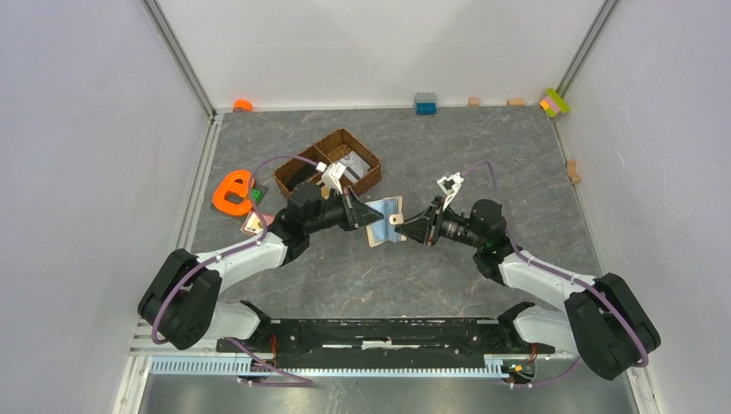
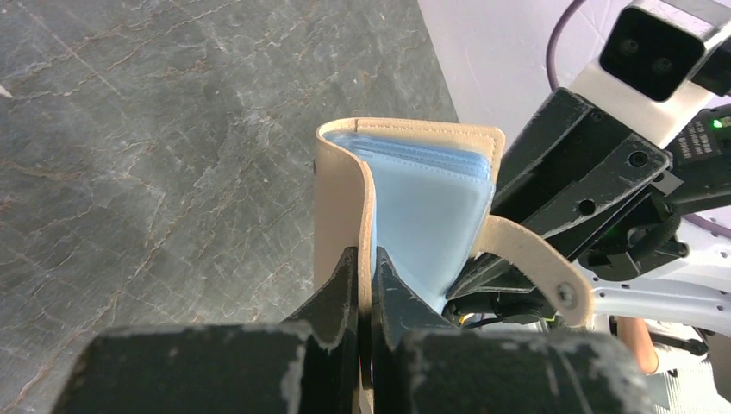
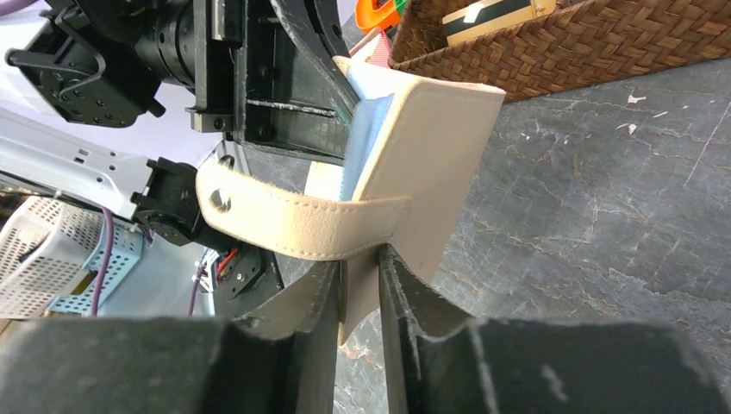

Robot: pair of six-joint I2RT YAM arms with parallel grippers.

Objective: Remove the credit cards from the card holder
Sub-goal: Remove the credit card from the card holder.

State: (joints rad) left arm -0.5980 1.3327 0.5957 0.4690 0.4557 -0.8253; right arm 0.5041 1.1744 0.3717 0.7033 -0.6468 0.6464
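Left fingers [image 2: 332,297] are clenching one cover of the card holder [image 1: 385,221] and holding it off the counter [image 1: 517,172], midway between the arms, likely so the other side is hanging free to be spread.

Right fingers [image 3: 409,297] are straddling the opposite cover's edge, just under the closing tab [image 3: 293,220]. Slack, not pinching.

Blue sleeves [image 2: 422,216] are fanning only slightly, and no credit cards are showing from them.

The tab is draping across the right fingers and looks likely to snag as you widen the covers.
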